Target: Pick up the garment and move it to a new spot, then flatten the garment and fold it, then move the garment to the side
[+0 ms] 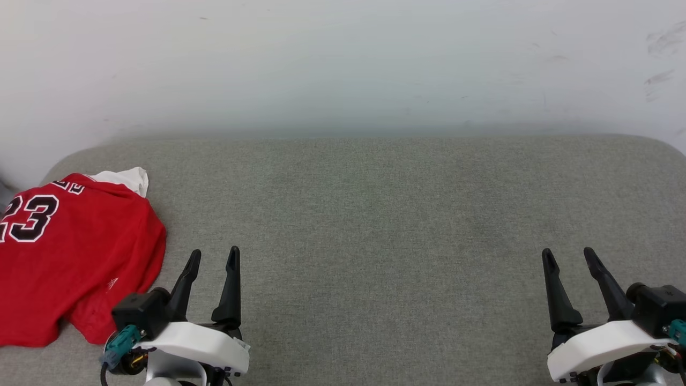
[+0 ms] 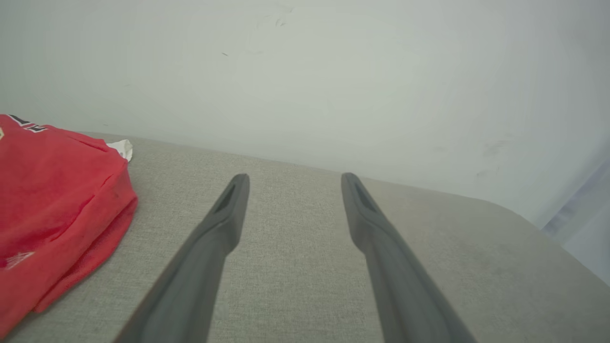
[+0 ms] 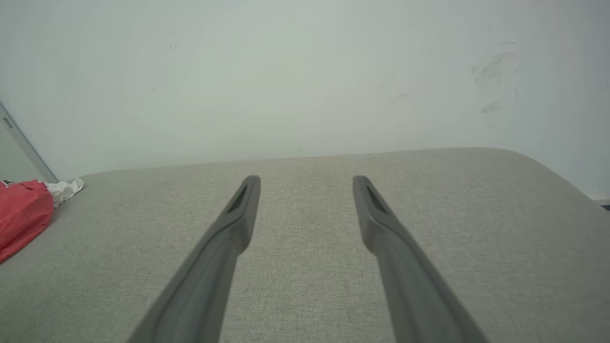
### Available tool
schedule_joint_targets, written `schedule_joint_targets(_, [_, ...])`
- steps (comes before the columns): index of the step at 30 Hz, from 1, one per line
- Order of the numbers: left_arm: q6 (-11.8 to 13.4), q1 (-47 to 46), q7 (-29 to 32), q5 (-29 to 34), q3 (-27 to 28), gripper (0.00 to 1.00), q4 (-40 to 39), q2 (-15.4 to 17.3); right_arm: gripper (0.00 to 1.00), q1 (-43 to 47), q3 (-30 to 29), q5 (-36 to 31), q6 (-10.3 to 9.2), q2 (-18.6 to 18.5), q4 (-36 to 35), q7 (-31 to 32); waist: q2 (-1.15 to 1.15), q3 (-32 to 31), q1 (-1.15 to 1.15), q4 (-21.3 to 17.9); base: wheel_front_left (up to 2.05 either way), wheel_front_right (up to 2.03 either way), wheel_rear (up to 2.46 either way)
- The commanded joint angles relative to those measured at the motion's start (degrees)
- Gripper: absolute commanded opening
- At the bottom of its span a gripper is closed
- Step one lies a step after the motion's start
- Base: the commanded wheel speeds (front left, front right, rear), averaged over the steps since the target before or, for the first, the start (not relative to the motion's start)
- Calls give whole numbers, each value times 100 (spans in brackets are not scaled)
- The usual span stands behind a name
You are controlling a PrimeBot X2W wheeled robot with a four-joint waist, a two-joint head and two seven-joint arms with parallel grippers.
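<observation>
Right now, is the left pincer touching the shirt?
Apart. The left wrist view shows a strip of bare grey cushion between the shirt and the open left pincer.

garment [image 1: 80, 257] runs off left edge in head view, so left side out of frame. lettering [image 1: 69, 186] above "23" [image 1: 29, 217] folded over, can't read it. tiny white mark [image 1: 112, 283] lower down, too small to tell. left gripper [image 1: 215, 251] and right gripper [image 1: 567, 250] bases chopped by bottom edge.
</observation>
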Motion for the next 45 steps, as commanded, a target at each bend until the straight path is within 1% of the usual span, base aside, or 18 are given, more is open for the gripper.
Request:
schedule_joint_targets(1, [-15, -24, -64, 147, 2, 100, -13, 16, 100, 25, -8, -143, 0, 3, -80, -16, 0, -3, 0, 1, 0, 0, 0])
schedule_joint_targets(11, [-13, -8, -174, 579, 5, 100, 62, -4, 100, 87, -32, -610, 0, 3, -158, -20, 0, -28, 0, 16, 0, 0, 0])
schedule_joint_targets(18, [-13, -24, -264, 821, 9, 100, 117, -16, 100, 104, -68, -825, 0, 3, -204, -72, 0, -45, 0, 18, 0, 0, 0])
schedule_joint_targets(28, [-17, -48, -354, 1003, 48, 100, 233, -27, 100, 177, -129, -995, 0, 4, -224, -159, 0, -69, 0, 101, 0, 0, 0])
schedule_joint_targets(36, [-20, -128, -432, 1146, 39, 100, 325, -31, 100, 181, -122, -1138, -1, 5, -217, -254, 0, -51, 0, 434, 0, 0, 0])
schedule_joint_targets(45, [-14, -139, -438, 1088, 235, 100, 337, -33, 100, 73, -30, -969, -1, 5, -87, -369, 0, -15, 0, 1085, 0, 0, 0])
